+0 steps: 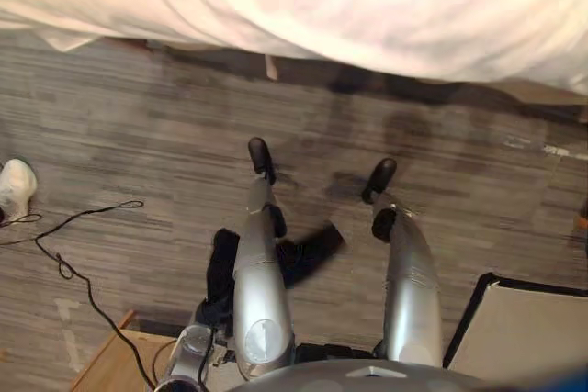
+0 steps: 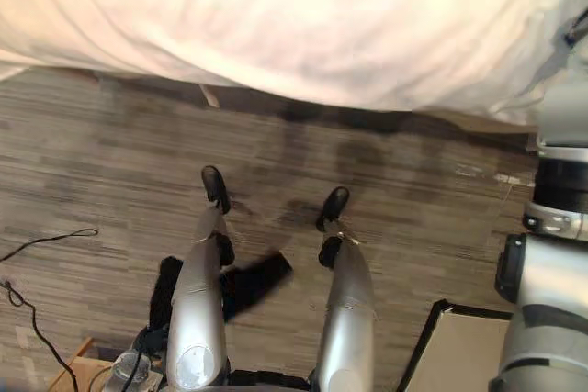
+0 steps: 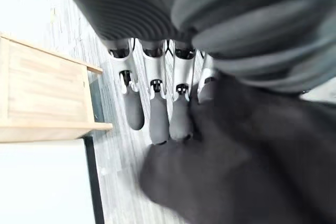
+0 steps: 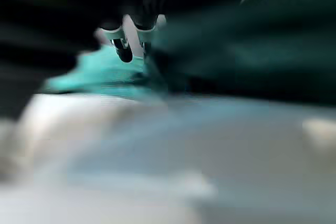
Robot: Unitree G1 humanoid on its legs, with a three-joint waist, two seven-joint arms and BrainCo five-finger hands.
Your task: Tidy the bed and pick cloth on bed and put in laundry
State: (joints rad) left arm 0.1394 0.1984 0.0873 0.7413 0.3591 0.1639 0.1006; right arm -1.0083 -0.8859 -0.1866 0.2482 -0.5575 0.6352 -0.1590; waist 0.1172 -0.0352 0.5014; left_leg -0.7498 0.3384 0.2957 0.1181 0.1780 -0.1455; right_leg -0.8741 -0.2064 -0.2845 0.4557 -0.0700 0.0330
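- Left wrist view: a dark grey cloth (image 3: 236, 171) is bunched right against the left hand (image 3: 157, 108), with the floor (image 3: 115, 182) showing past both. The place where the two meet is covered by the cloth itself, so whether it is gripped cannot be told.
- In the left eye view, the cloth is seen low down, near the robot and well apart from the bed (image 1: 514, 80).
- The right hand (image 4: 126, 48) is seen above a white duvet (image 4: 157, 145). Whether it is spread or closed cannot be told.
- The floor is laid with grey wood-grain planks. The bed, draped in the duvet, runs along the far side, and a bed leg (image 1: 271, 66) is seen under its hanging edge.
- A light wooden box (image 3: 47, 93) stands on the floor near the left hand.
- A white panel (image 1: 519, 337) with a black rim is seen at the robot's right.
- A white shoe (image 1: 14, 188) is seen on the floor at the far left.
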